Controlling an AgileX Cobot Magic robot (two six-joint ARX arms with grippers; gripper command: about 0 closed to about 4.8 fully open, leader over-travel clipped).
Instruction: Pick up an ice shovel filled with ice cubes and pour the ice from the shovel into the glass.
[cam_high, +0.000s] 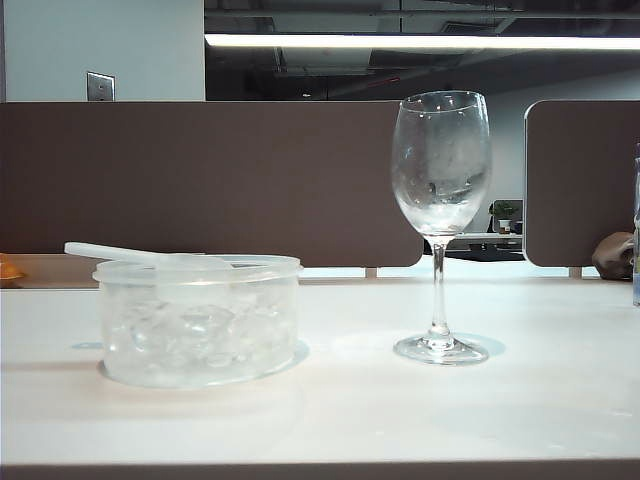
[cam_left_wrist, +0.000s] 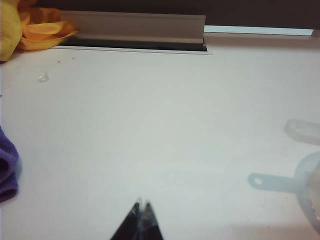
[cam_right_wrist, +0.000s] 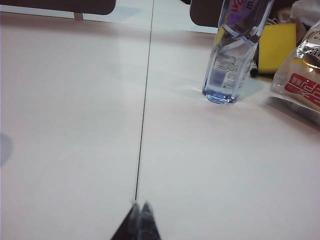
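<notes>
My L tool (cam_left_wrist: 141, 206) & R tool (cam_right_wrist: 140, 206): tips pressed together, empty, over counter (cam_high: 350, 410). Ice shovel (cam_high: 150, 256) lies across tub (cam_high: 200, 330); glass (cam_high: 441, 225) upright beside.

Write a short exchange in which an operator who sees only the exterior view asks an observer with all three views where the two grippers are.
Operator: I see the ice shovel lying across the tub, but no gripper. Where is the left one?
Observer: The left gripper is shut and empty, over bare table, with the tub only at the edge of its wrist view.
Operator: And the right one?
Observer: The right gripper is shut and empty too, over bare table, with a clear bottle standing beyond it.
</notes>
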